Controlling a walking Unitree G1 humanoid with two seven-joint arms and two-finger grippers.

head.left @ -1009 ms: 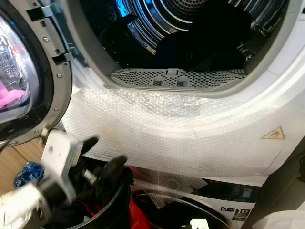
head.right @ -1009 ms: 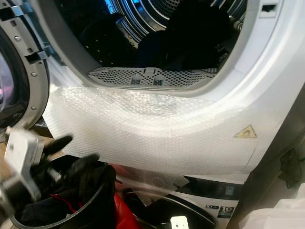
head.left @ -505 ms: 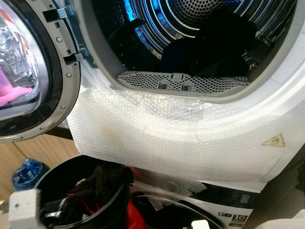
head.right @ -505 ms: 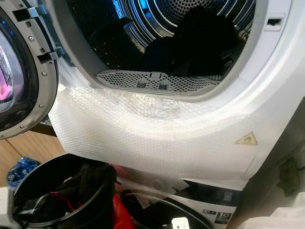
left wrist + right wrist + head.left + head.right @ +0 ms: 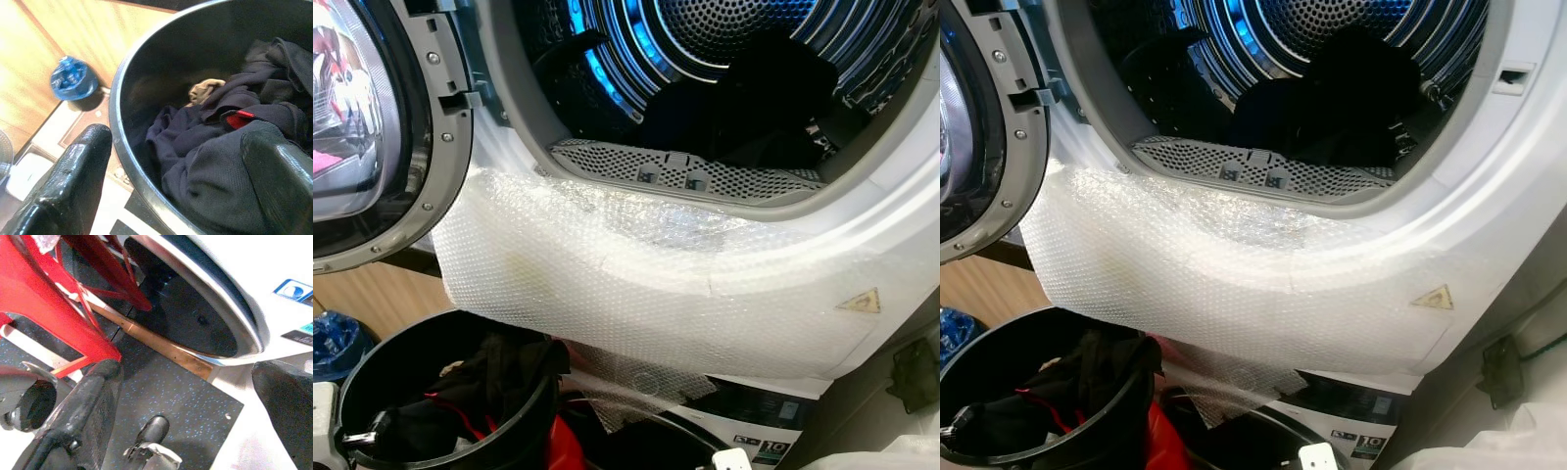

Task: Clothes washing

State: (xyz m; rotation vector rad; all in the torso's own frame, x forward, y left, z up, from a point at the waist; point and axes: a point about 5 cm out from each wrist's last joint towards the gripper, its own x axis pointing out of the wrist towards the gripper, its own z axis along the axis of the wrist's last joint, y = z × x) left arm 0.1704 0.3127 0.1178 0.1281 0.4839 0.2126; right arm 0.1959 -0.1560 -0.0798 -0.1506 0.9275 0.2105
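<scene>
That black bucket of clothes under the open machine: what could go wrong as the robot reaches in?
1. The left gripper, open, straddles the bucket rim: one finger is outside, so closing might pinch the rim rather than the dark clothes.
2. The clothes look tangled, so a pull may drag out several and drop some.
3. The bubble wrap hangs over the bucket; lifted clothes could snag it.
</scene>
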